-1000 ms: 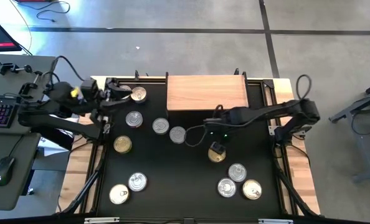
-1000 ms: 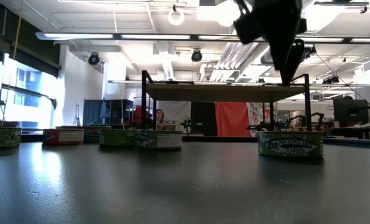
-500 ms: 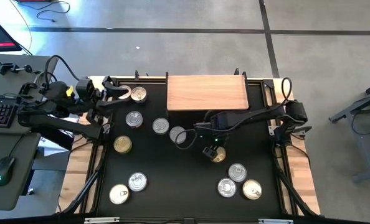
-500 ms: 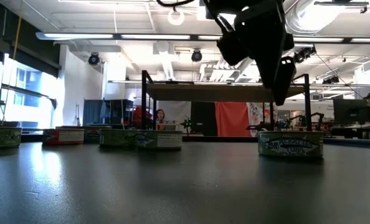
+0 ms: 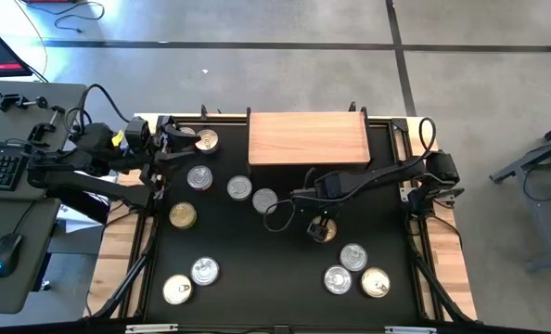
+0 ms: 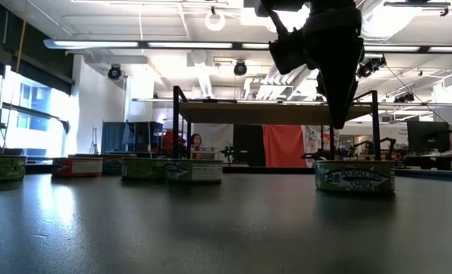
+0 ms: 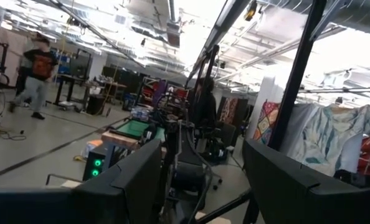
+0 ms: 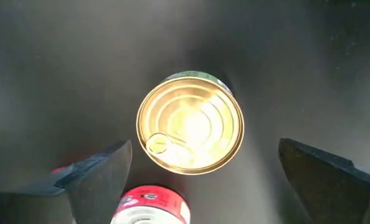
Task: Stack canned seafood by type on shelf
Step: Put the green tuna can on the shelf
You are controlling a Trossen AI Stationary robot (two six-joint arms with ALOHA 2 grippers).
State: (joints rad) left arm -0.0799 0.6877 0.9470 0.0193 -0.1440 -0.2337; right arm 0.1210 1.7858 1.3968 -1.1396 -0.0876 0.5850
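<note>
The red-labelled round tin (image 8: 149, 208) is cut off by the right wrist view's edge; in the high view the right tool (image 5: 318, 225) partly hides the gold-lidded flat tin (image 5: 327, 234).

At least eleven tins (image 5: 239, 188) lying on bench (image 5: 257, 278): six silver-lidded, five gold-lidded. One wooden shelf (image 5: 308, 138) standing.

Lab — open ceiling ducts (image 6: 211, 72), workbenches (image 6: 272, 114)

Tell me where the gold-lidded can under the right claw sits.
High view: the gold-lidded can lies on the black mat right of centre, below the open right claw, in front of the shelf.
</note>
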